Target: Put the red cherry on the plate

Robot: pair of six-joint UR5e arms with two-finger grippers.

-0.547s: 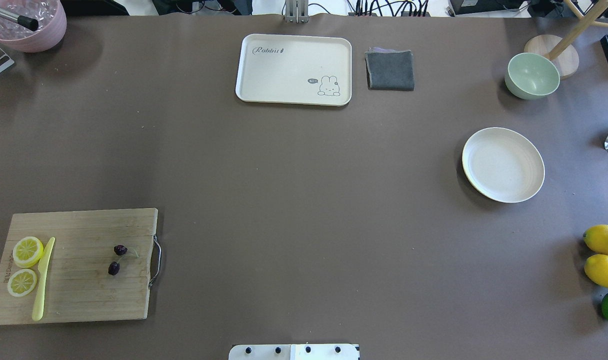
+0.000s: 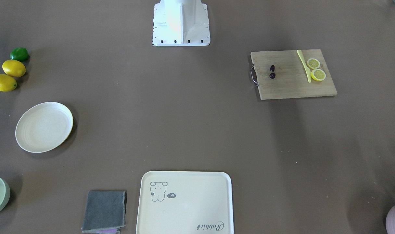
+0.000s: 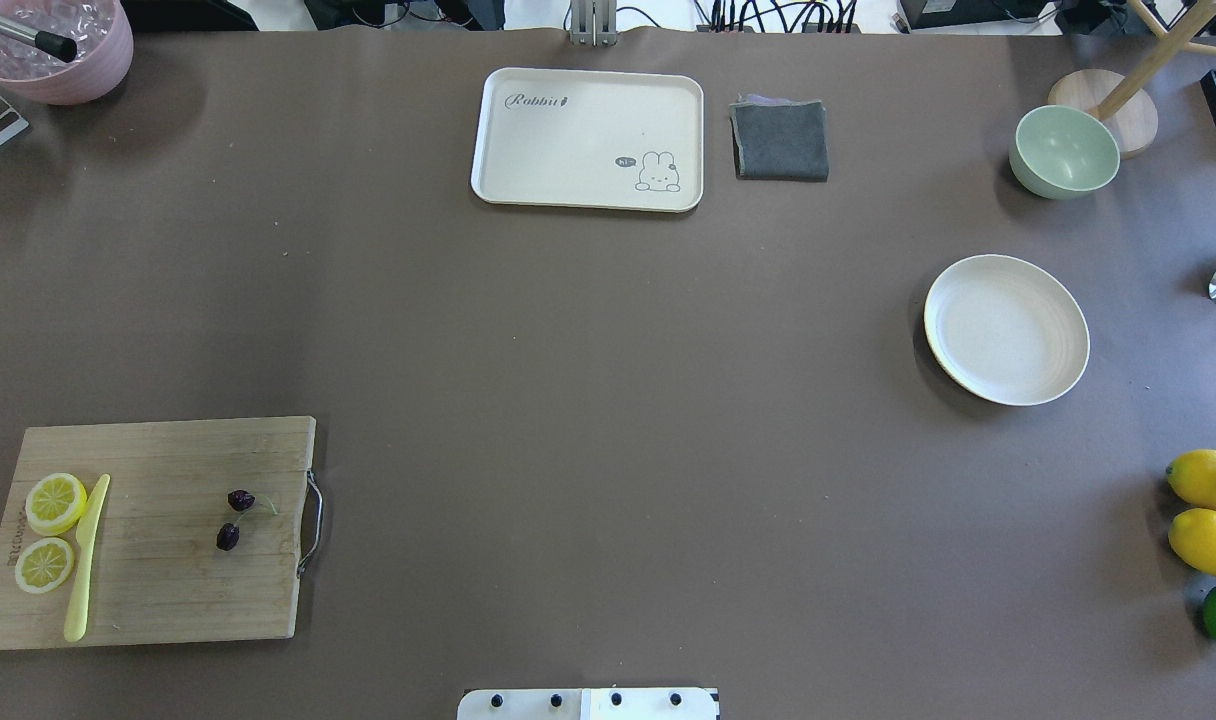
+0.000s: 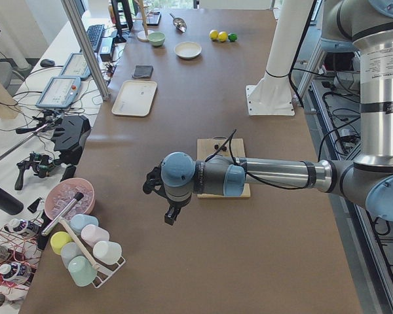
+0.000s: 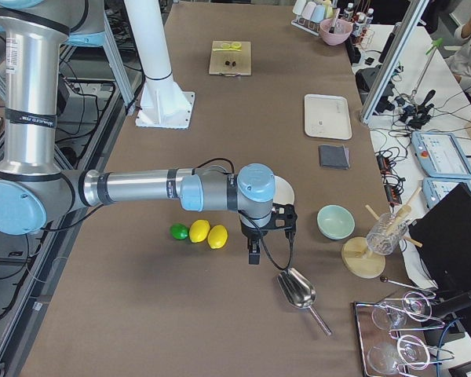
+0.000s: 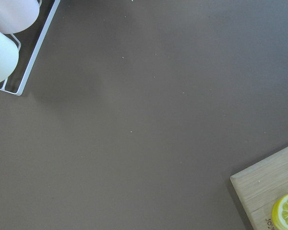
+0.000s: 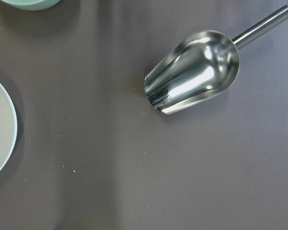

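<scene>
Red cherry [image 3: 228,537] on wood board [image 3: 168,590], L side; plate [image 3: 1006,330] well apart.

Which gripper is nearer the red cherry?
Left. The left gripper hovers over the table just off the cutting board on which the red cherry lies. The right gripper is at the table's opposite end, near the plate and a metal scoop.
</scene>
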